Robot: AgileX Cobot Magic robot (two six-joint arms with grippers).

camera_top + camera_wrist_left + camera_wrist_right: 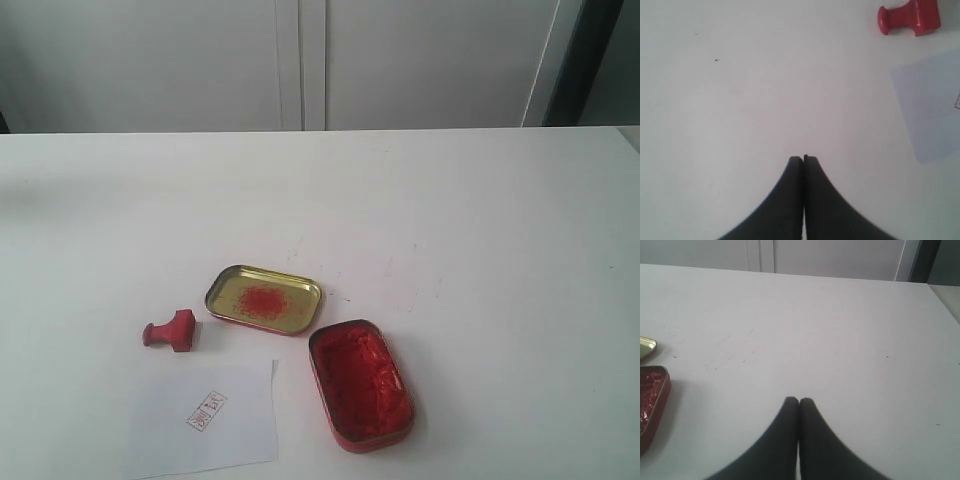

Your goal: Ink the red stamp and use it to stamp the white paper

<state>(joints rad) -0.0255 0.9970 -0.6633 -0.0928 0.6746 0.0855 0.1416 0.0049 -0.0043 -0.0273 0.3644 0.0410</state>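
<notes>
While both grippers are sitting over bare tabletop, your small red stamp with the rectangular block base and short knobbed handle (170, 331) is lying on its side on the white table (480, 220), at the near left of the scene. Its knob is pointing left and its block is pointing right, toward the shallow gold metal tin lid (232, 290), which is lying open side up just to the stamp's right without touching it. A red smudge (262, 299) is showing in the middle of that lid.

You are also seeing the white sheet of paper (240, 440) lying flat just nearer than the stamp, close to it but apart. A small red rectangular print (206, 411) is showing on the sheet. To the right of the paper, the oblong red tin packed with red ink (330, 420) is sitting open, its far left corner right up against the near right corner of the gold lid; you cannot tell whether they are touching.

Your left gripper (803, 159) is keeping its jaws pressed together with nothing between them, the stamp and paper lying well off to one side of it. Your right gripper (799, 401) is likewise holding its jaws together on nothing, to the right of the red tin.
</notes>
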